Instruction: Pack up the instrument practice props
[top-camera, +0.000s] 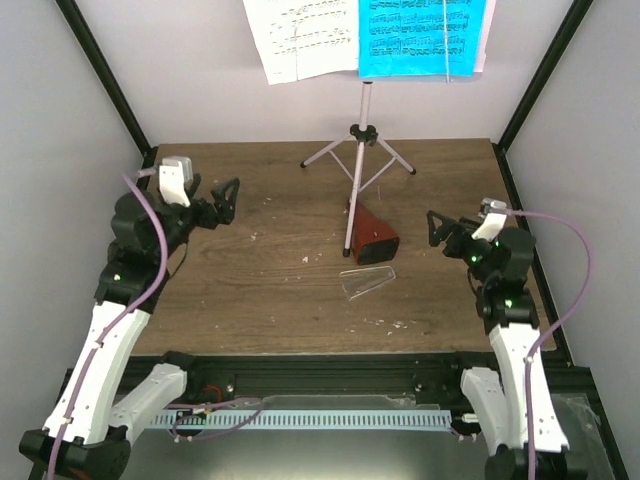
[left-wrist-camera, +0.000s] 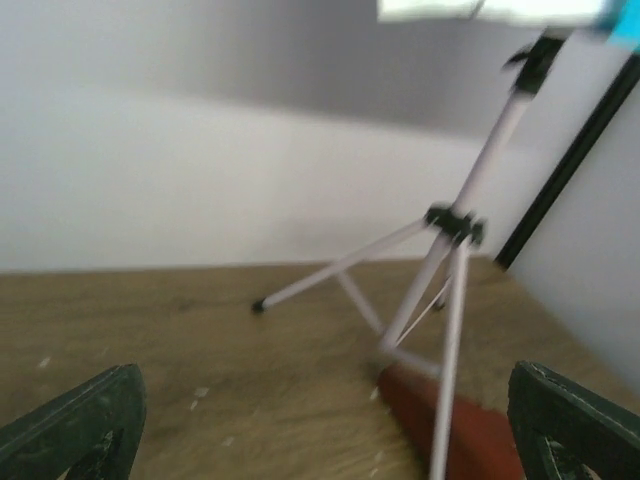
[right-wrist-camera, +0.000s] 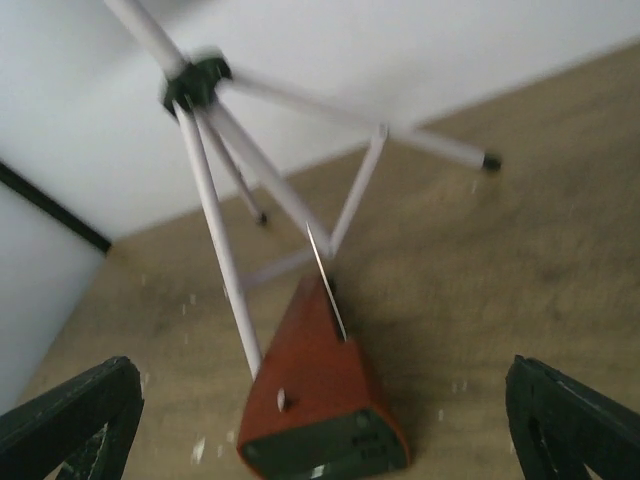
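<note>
Brown wood-grain counter carries everything, with an arm at each side.

On the left, the left fingers are spread wide with nothing between them, held above the counter and pointing toward the middle. In the left wrist view both tips frame the stand's legs, with the brown body low and to the right, so everything lies ahead of them and to their right, well apart.

Further along, at the back, stands the pale pink music stand. Its pole is upright and its three legs are splayed. High on its desk the white sheet sits beside the cyan sheet, both well above either arm.

Just right of the stand's front leg is the small brown metronome, touching the leg or very nearly. Its narrow end points toward the back wall and its broad end toward the arms. I can't say for certain whether it is upright or tipped. Its clear cover is off and lies flat on the counter just in front of it.

On the right, the right fingers are also fully parted and empty, facing left at about the metronome's level. The right wrist view has the metronome dead centre between the tips, broad end nearest.

To my eye the right arm is plainly the nearer one to the metronome and the cover. A short reach to its left would meet the broad end first, but the front leg crowds the far side, so the fingers could knock it.
</note>
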